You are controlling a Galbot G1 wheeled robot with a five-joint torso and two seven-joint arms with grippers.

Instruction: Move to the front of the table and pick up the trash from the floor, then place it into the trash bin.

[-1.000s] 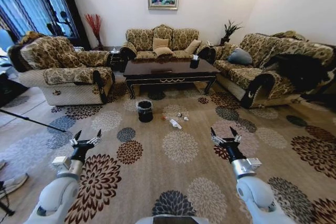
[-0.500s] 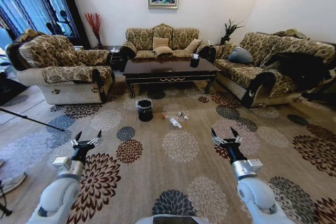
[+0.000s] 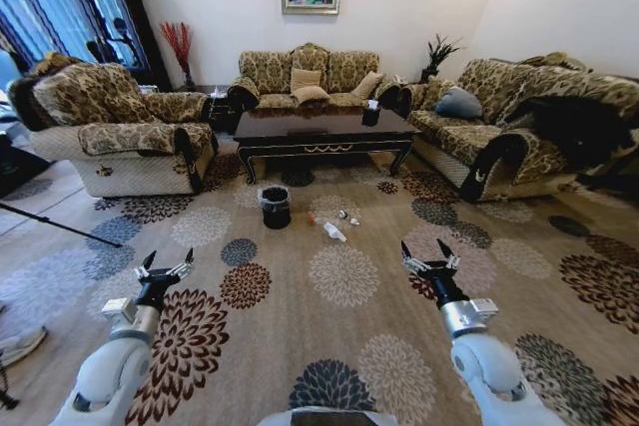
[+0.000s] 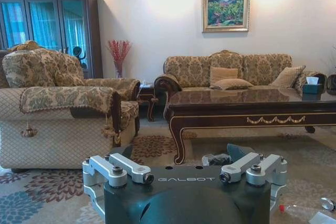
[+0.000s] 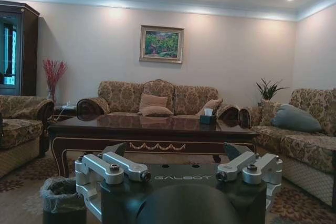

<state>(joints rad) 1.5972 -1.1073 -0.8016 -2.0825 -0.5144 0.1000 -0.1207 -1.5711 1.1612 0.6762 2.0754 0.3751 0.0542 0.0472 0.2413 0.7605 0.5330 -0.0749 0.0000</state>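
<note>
The dark table (image 3: 324,133) stands ahead, in front of the far sofa. On the patterned floor (image 3: 344,336) before it lies the trash: a clear bottle (image 3: 332,233), a white wrapper (image 3: 353,223) and a tiny silvery piece (image 3: 342,214). The black trash bin (image 3: 275,208) with its liner stands just left of them. My left gripper (image 3: 166,263) and right gripper (image 3: 422,252) are both open and empty, held low well short of the trash. The right wrist view shows the trash bin (image 5: 63,201) before the table (image 5: 142,129). The bottle's red cap (image 4: 282,208) peeks out in the left wrist view.
An armchair (image 3: 120,137) flanks the table on the left and a sofa (image 3: 499,142) on the right. A tripod leg (image 3: 55,228) crosses the carpet at far left. Open carpet lies between me and the trash.
The whole head view has shifted slightly, with the left armchair sliding towards the edge, so the camera has moved. Both arms hold the same pose. The trash and bin lie as before.
</note>
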